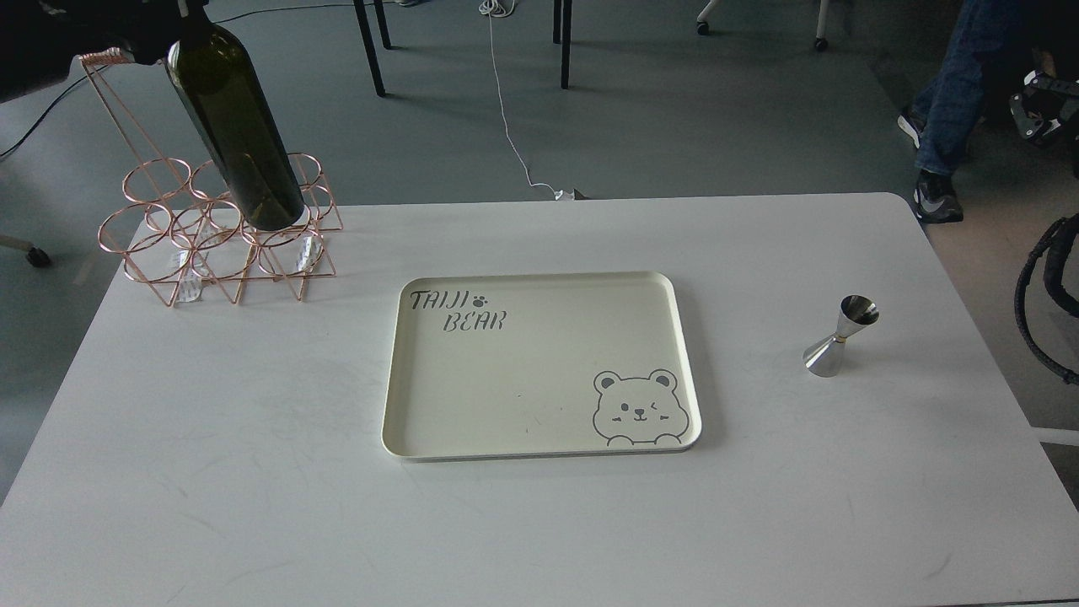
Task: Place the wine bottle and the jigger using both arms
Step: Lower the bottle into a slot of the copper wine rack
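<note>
A dark green wine bottle [240, 135] hangs tilted in the air over the copper wire rack [211, 228] at the table's far left. Its neck runs out of the top edge, where only a dark part of my left gripper [173, 10] shows, holding it. A steel jigger [839, 337] stands upright on the white table at the right, apart from the tray. My right gripper [1044, 105] is a small dark shape at the far right edge, well behind the jigger; its fingers cannot be told apart.
A cream tray [687, 371] with a bear drawing lies in the middle of the table [253, 472]. Black cables of my right arm [1041, 287] loop at the right edge. A person's leg [948, 101] and chair legs stand on the floor behind.
</note>
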